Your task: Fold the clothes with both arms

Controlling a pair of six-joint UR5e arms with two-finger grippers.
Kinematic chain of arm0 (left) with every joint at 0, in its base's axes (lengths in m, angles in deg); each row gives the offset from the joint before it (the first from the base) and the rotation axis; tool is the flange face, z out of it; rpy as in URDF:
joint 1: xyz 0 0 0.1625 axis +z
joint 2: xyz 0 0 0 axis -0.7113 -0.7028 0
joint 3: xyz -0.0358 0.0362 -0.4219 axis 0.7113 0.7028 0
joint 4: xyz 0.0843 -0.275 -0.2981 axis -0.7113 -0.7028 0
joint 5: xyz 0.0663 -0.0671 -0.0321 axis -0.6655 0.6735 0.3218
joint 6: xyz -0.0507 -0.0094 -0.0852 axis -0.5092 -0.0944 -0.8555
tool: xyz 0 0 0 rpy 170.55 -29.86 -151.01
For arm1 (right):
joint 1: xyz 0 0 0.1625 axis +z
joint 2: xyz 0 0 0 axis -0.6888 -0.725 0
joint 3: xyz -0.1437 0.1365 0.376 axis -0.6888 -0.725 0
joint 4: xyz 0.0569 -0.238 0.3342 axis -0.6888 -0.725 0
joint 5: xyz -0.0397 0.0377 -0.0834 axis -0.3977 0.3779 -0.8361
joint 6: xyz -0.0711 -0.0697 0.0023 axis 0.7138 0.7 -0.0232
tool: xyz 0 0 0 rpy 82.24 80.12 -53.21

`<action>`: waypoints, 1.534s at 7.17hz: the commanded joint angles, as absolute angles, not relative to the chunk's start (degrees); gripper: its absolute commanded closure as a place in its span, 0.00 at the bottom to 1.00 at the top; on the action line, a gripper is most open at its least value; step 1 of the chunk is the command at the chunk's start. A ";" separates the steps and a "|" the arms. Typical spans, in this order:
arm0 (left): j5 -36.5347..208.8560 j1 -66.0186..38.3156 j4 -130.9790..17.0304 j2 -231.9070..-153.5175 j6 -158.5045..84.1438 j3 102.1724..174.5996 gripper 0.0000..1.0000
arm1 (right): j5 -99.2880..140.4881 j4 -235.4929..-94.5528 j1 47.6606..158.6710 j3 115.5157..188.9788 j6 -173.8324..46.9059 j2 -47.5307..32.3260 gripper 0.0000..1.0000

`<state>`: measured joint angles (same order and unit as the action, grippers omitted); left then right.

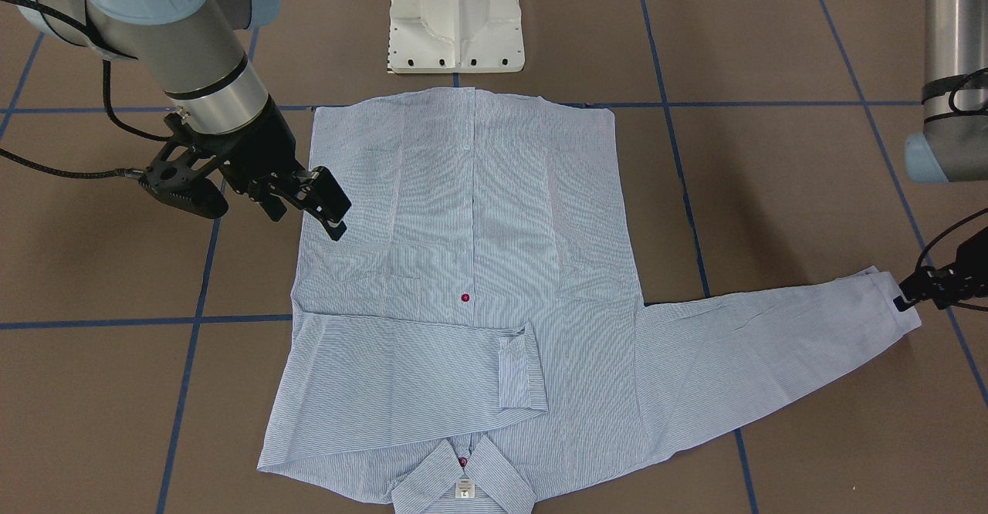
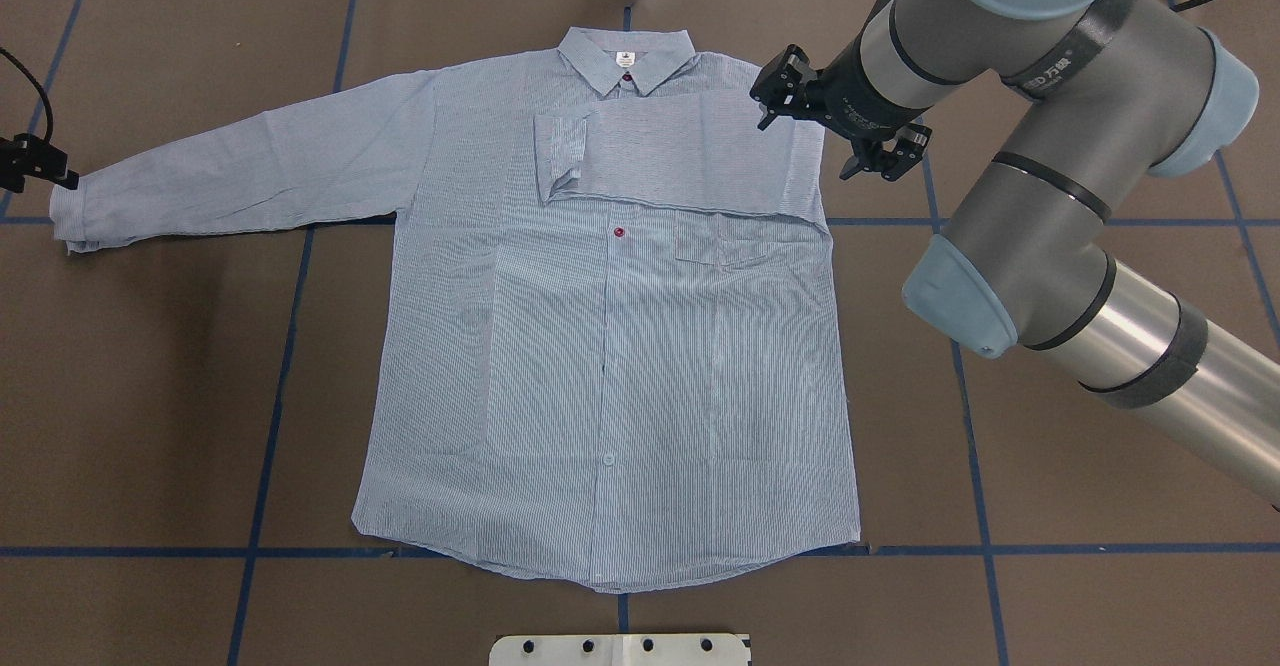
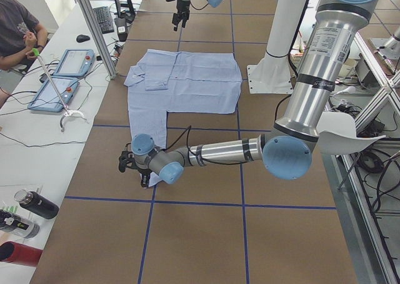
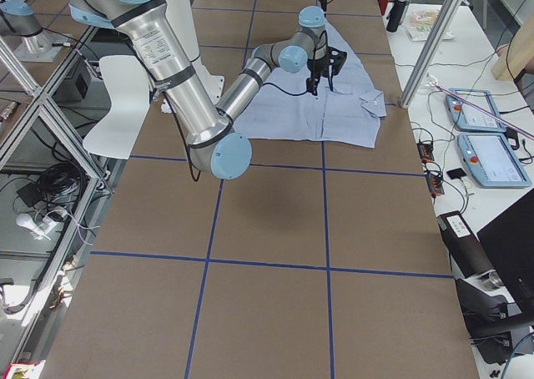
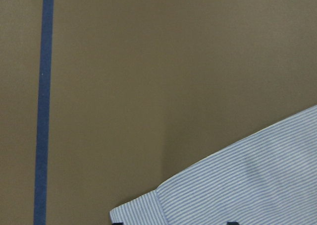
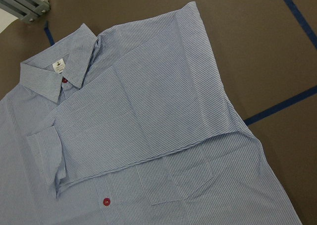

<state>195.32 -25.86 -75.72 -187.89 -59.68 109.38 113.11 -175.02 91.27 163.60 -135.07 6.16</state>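
The pinstriped shirt (image 1: 478,228) lies flat and face up on the brown table, collar (image 2: 625,56) at the far side. One sleeve is folded across the chest (image 6: 148,111). The other sleeve stretches out sideways to its cuff (image 2: 70,221). My left gripper (image 1: 903,302) is low at that cuff's end (image 5: 223,195). Two dark fingertips just show, apart, at the bottom edge of the left wrist view, so it reads as open. My right gripper (image 1: 333,209) is open and empty, raised above the shirt's edge by the folded sleeve's shoulder.
The white pedestal base (image 1: 455,20) stands just behind the shirt's hem. Blue tape lines (image 2: 290,346) grid the table. An operator (image 3: 19,27), tablets (image 3: 59,77) and bottles (image 3: 34,206) are at a side bench beyond the table's far edge.
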 commanded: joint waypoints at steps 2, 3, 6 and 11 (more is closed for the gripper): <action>197.42 -25.50 -77.98 -184.46 -65.34 112.37 0.33 | 113.07 -175.11 91.43 163.67 -135.12 5.70 0.00; 197.43 -24.19 -77.98 -184.46 -65.34 112.11 0.33 | 112.89 -175.11 91.52 163.67 -135.12 5.43 0.00; 197.52 -22.86 -77.98 -184.37 -65.34 112.10 0.45 | 112.71 -175.11 91.61 163.67 -135.12 5.43 0.00; 197.43 -22.86 -77.98 -184.02 -65.43 112.19 1.00 | 112.54 -175.11 91.52 163.76 -135.12 5.25 0.00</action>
